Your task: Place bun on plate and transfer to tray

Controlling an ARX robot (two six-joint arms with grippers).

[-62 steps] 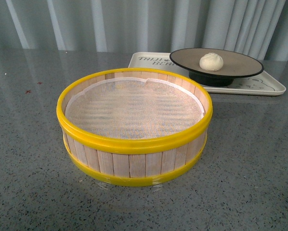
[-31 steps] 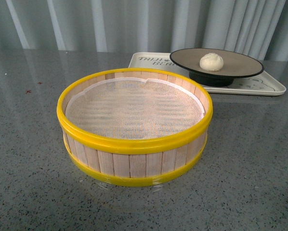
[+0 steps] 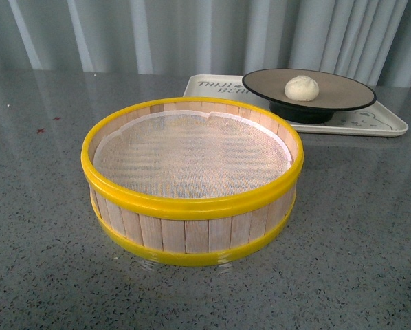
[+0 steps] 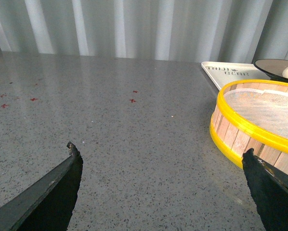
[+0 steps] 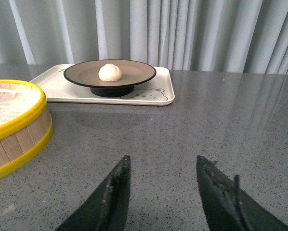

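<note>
Bun [image 3: 302, 87] on plate [image 3: 343, 101] on tray [image 3: 387, 122]; left end effector [image 4: 161, 175] and right end effector [image 5: 161, 185] — both spread, empty, low over table [image 3: 357, 227].

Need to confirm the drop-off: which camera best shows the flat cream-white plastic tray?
Right wrist view: the flat cream-white plastic tray shows nearly whole. Front view: partly hidden by the yellow-rimmed wooden steamer basket. Left wrist: one corner.

Matte-centred plate [image 3: 343, 86] with glossy black rim, smooth plastic tray [image 3: 387, 124], wood-slat steamer basket [image 3: 192, 234], speckled polished table [image 3: 40, 261]
</note>
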